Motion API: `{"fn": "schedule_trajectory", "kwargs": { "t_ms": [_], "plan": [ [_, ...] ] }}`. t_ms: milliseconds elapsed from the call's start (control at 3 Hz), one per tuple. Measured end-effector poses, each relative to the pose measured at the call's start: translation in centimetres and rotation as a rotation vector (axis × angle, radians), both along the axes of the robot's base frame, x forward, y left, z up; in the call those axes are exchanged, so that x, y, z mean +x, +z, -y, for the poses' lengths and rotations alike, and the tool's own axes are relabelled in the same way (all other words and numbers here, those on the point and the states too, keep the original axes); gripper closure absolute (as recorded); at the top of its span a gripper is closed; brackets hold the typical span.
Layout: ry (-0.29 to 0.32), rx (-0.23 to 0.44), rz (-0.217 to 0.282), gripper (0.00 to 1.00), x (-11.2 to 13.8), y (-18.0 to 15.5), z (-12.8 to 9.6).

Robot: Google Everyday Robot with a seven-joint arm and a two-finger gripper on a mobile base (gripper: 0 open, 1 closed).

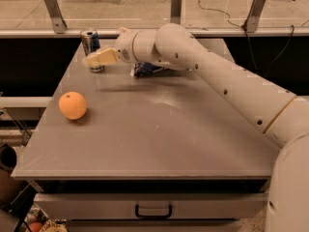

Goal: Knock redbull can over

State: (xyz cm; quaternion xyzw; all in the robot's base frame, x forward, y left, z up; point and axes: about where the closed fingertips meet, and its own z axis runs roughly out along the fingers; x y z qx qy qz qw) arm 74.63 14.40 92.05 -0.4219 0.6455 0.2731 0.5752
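The redbull can (90,43) stands upright near the far left corner of the grey table (145,139); it is slim, silver and blue. My gripper (99,59) reaches in from the right on the white arm, and its cream-coloured tip overlaps the lower front of the can. An orange (73,105) lies on the left side of the table, nearer the front.
A dark blue-and-white snack bag (147,69) lies behind the arm at the table's far middle. A glass railing with metal posts (176,6) runs behind the table. A drawer with a handle (153,210) sits below the front edge.
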Motion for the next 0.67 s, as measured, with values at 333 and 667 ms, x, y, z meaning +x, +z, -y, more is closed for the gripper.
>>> {"fn": "schedule_trajectory", "kwargs": {
  "t_ms": [333, 667],
  "plan": [
    [0.015, 0.030, 0.001, 0.00, 0.5, -0.6, -1.6],
    [0.027, 0.053, 0.002, 0.00, 0.9, -0.8, -2.9]
  ]
}}
